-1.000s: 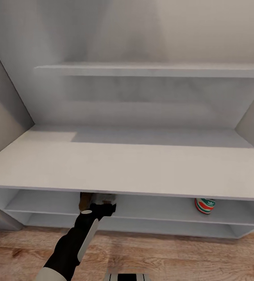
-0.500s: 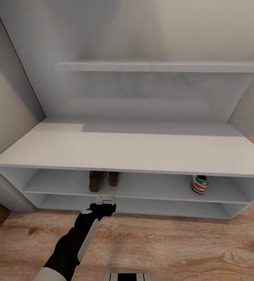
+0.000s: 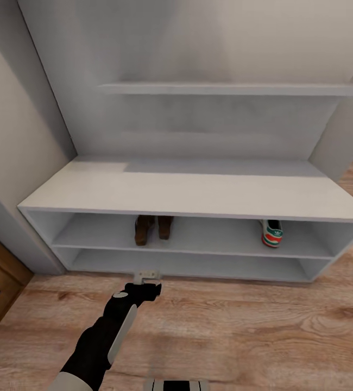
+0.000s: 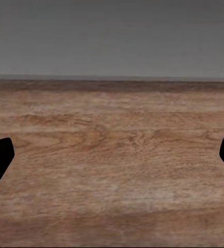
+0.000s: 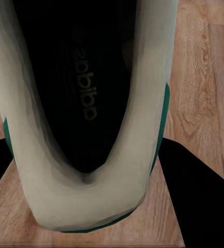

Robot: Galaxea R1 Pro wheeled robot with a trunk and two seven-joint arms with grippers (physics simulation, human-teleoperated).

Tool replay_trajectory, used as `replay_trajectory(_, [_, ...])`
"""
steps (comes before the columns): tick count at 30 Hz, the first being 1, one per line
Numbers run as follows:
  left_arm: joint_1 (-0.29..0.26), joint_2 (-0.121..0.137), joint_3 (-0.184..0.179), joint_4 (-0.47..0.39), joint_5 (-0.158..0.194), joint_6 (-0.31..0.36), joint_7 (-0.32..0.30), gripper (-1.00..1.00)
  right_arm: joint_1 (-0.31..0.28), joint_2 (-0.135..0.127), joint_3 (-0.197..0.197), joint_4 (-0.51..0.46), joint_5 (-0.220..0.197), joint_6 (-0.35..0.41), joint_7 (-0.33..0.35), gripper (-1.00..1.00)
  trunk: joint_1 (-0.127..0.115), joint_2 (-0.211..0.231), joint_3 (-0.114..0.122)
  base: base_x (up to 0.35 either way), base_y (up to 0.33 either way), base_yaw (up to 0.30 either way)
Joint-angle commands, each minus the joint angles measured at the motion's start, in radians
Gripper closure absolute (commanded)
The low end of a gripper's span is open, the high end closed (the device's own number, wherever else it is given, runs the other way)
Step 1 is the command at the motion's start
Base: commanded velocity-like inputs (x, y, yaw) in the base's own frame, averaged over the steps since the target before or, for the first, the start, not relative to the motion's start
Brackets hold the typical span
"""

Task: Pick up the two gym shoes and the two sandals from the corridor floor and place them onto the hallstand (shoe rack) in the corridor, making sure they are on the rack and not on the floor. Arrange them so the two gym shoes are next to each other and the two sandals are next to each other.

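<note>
The right end effector (image 5: 86, 206) grips a sneaker (image 5: 86, 103) above the floor (image 5: 205, 77). The left end effector (image 3: 146, 278) hangs spread wide and empty; beyond it, two sandals (image 3: 153, 228) and another sneaker (image 3: 272, 233) sit on the rack's (image 3: 198, 190) upper shelf.

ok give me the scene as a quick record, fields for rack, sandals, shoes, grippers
rack: hallstand, top bare, two open shelf levels
sandals: both sandals side by side on upper shelf level, left of middle
shoe on rack: one gym shoe on same shelf level, toward the right end
second shoe: second gym shoe between the right gripper's fingers, above the floor
left gripper: left gripper open, empty, over floor before the rack
</note>
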Motion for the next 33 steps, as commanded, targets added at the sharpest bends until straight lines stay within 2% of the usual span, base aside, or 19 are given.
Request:
replay_trajectory(1, [0.000,0.000,-0.002,-0.001,0.011,0.004,0.009,-1.00,-0.001,0.000,-0.001,-0.001,0.009,0.004,0.009,1.00,-0.001,0.000,-0.001,-0.329,0.076,0.000])
replay_trajectory(6, [0.000,0.000,-0.002,-0.001,0.011,-0.002,0.009,-1.00,-0.002,-0.001,-0.001,-0.001,0.009,0.004,0.009,1.00,-0.001,0.000,-0.001,-0.327,0.049,0.000])
replay_trajectory(12, [0.000,0.000,-0.002,-0.001,0.010,-0.011,0.009,-1.00,-0.001,-0.001,-0.002,-0.001,0.009,0.004,0.008,1.00,-0.001,0.000,-0.001,-0.076,0.003,0.000])
replay_trajectory(18, [0.000,0.000,-0.003,-0.001,0.010,-0.094,0.008,-1.00,-0.001,0.001,-0.003,-0.001,0.009,0.002,0.008,1.00,-0.001,0.000,-0.001,-0.068,0.000,0.000])
replay_trajectory(33, [0.000,0.000,-0.007,-0.003,0.008,-0.110,0.009,-1.00,-0.001,0.004,0.001,0.006,0.009,-0.005,0.008,1.00,-0.001,0.000,-0.001,-0.321,0.000,0.000])
